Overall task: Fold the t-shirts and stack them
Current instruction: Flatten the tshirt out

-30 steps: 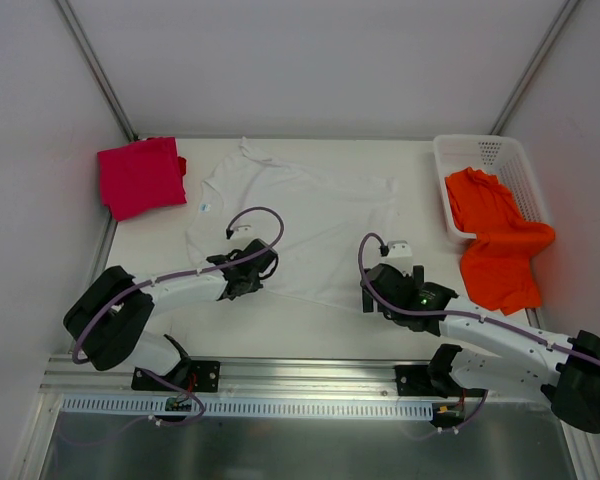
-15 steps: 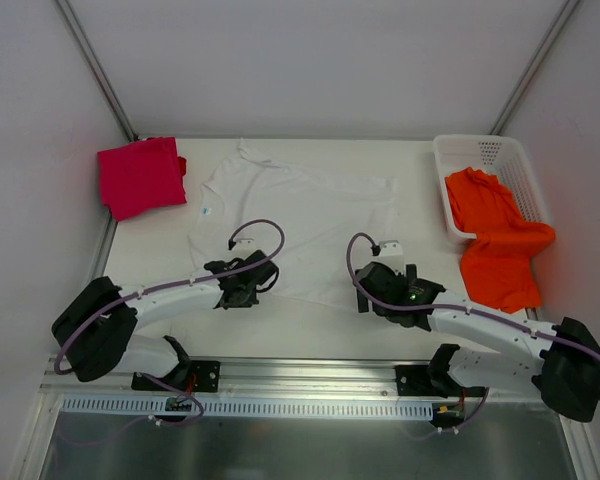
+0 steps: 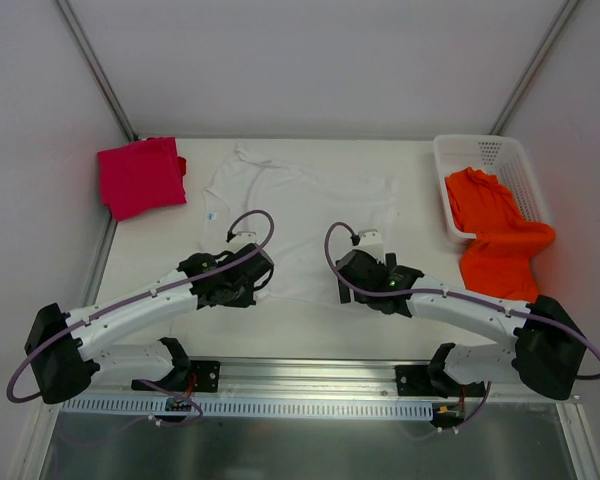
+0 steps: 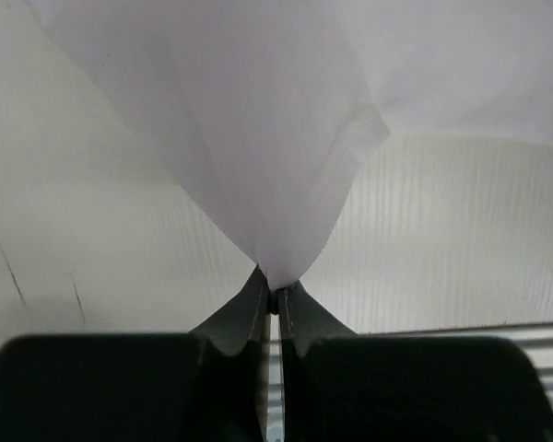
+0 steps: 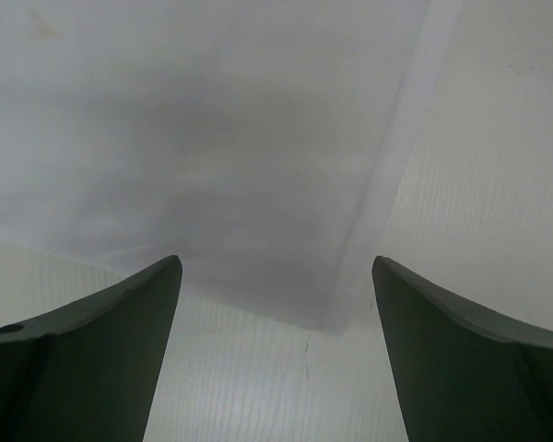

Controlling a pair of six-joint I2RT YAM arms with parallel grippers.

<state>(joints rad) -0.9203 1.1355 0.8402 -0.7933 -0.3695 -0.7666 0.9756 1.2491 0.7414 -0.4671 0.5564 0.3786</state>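
Note:
A white t-shirt (image 3: 305, 205) lies spread flat in the middle of the table, neck toward the left. My left gripper (image 3: 256, 278) is shut on its near left sleeve; in the left wrist view the cloth (image 4: 276, 138) rises in a peak from the pinched tips (image 4: 275, 293). At the shirt's near right corner my right gripper (image 3: 342, 286) stands open. In the right wrist view that corner (image 5: 336, 308) lies on the table between the spread fingers (image 5: 120, 322), untouched. A folded magenta t-shirt (image 3: 140, 177) lies at the back left. An orange t-shirt (image 3: 495, 245) hangs crumpled over the basket's near rim.
A white lattice basket (image 3: 480, 150) stands at the back right with the orange shirt partly inside. The enclosure's walls stand close on the left, back and right. A metal rail (image 3: 300, 385) with the arm bases runs along the near edge.
My left gripper closed on the white shirt's near left sleeve and rose, lifting the cloth. My right gripper, still open, slid left and came over the shirt's near right corner.

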